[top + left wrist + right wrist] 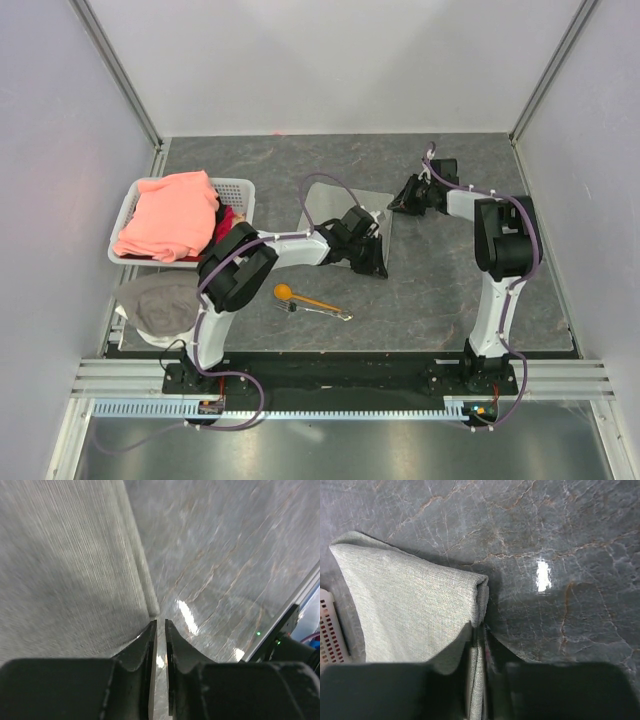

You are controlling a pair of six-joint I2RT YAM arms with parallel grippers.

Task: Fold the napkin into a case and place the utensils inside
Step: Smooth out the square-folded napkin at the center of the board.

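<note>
I see light grey cloth napkin (338, 205) partly folded at table (450, 290) centre. Right tool (479, 628) pinches its 3 o'clock folded edge, cloth between jaws. Left tool (160, 624) at 5 o'clock corner, jaws a narrow slit; can't tell if cloth inside. Small orange plastic spoon (303, 298) and slim silvery metal fork (322, 312) lie at napkin's 7 o'clock, apart from it.

The top view looks down from high behind over the whole worktop (420, 290); both wrist views skim close along the napkin (410, 605), shared by all three

Grey marbled table (450, 300) — white walls (330, 60).
</note>
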